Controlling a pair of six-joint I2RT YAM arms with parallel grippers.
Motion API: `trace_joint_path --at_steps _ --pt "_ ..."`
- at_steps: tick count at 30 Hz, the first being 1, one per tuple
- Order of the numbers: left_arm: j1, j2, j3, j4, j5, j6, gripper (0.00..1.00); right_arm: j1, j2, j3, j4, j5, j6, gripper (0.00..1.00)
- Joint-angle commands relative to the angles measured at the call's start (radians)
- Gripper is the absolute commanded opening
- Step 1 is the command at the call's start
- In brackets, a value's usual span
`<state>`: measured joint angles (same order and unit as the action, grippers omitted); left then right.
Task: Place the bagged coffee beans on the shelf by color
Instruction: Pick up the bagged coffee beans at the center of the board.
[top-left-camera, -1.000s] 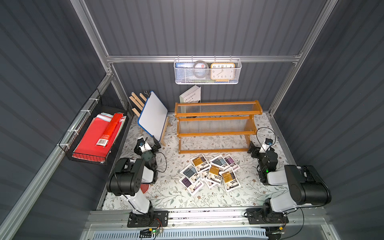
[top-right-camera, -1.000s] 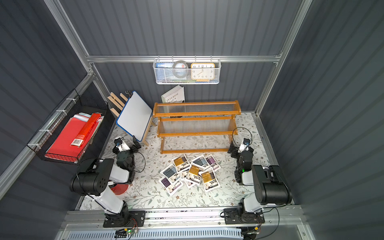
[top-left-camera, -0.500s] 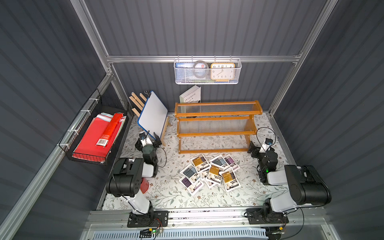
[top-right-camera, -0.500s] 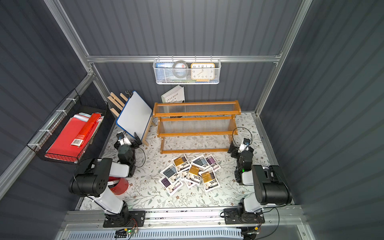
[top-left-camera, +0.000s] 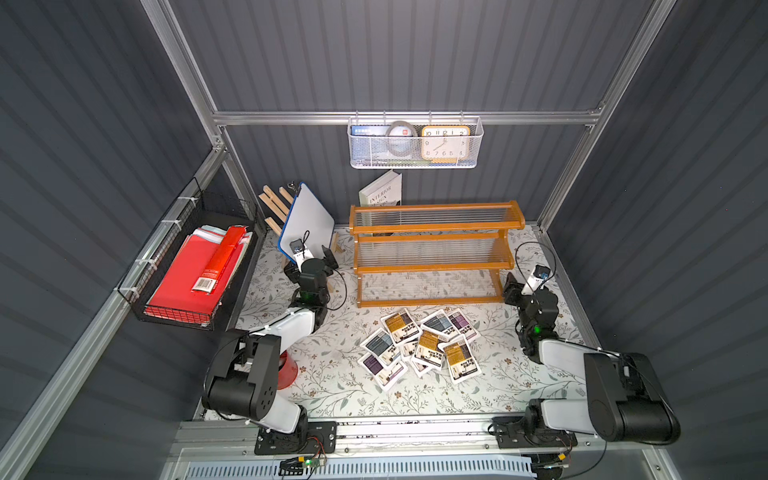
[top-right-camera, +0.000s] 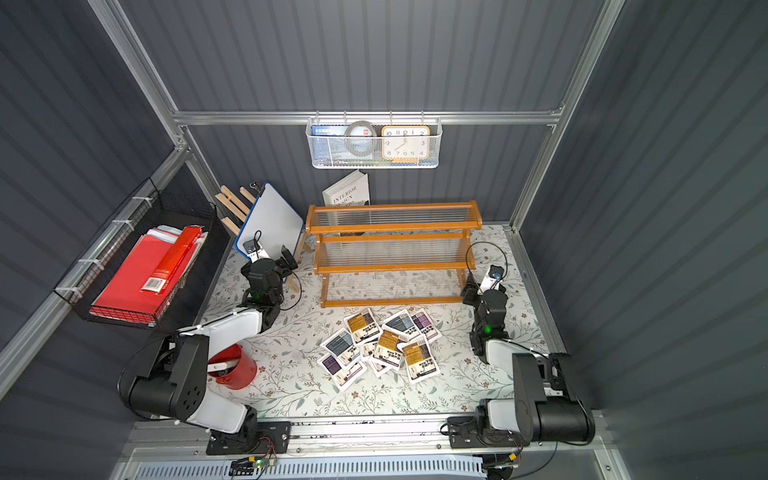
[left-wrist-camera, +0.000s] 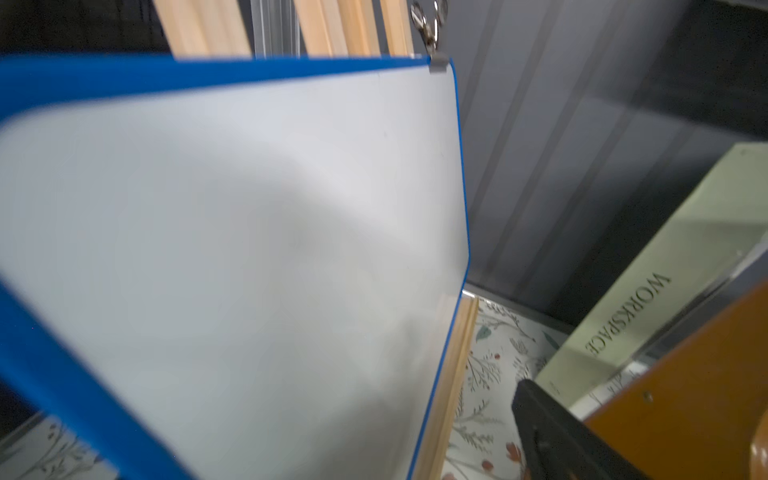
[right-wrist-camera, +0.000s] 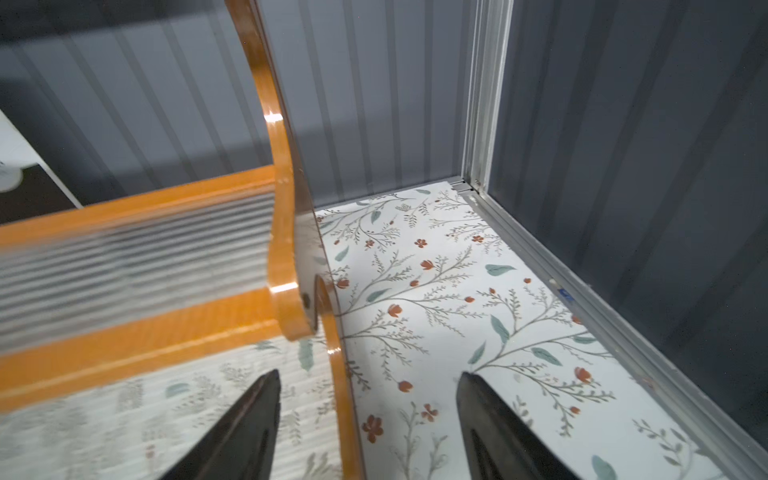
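The bagged coffee beans (top-left-camera: 419, 345) lie in a loose overlapping pile on the floral mat in both top views, just in front of the shelf. Yellow (top-left-camera: 399, 324), blue-grey (top-left-camera: 438, 322) and purple (top-left-camera: 459, 322) labels show. The shelf (top-left-camera: 432, 226), orange-brown with clear ribbed tiers, stands at the back with nothing on it. My left gripper (top-left-camera: 316, 259) is open and raised near the whiteboard, left of the shelf. One of its fingers (left-wrist-camera: 552, 432) shows in the left wrist view. My right gripper (right-wrist-camera: 368, 376) is open and empty, low beside the shelf's right end (right-wrist-camera: 286, 249).
A blue-edged whiteboard (top-left-camera: 309, 216) on a wooden easel leans at the back left, close to my left gripper. A white book (top-left-camera: 380, 191) stands behind the shelf. A mesh basket (top-left-camera: 411, 143) hangs on the back wall. A black wire basket (top-left-camera: 187, 266) with red folders hangs left. A red cup (top-right-camera: 232, 365) sits by the left arm.
My left gripper has risen and moved back and right toward the whiteboard. My right arm has risen a little. The pile has not moved.
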<state>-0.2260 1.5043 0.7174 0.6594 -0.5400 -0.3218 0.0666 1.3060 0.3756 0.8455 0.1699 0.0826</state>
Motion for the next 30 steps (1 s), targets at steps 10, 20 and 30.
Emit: trace_joint_path --at_steps 10,20,30 --pt "-0.199 -0.204 -0.131 -0.257 -0.167 -0.255 0.99 0.306 -0.277 0.205 -0.870 -0.071 0.314 0.62" --pt "-0.471 -0.144 -0.085 -0.297 -0.094 -0.246 0.99 0.499 -0.162 0.320 -1.002 -0.529 0.299 0.59" --pt "-0.521 -0.090 -0.185 -0.126 0.183 -0.377 0.83 0.576 -0.043 0.298 -0.883 -0.507 0.375 0.59"
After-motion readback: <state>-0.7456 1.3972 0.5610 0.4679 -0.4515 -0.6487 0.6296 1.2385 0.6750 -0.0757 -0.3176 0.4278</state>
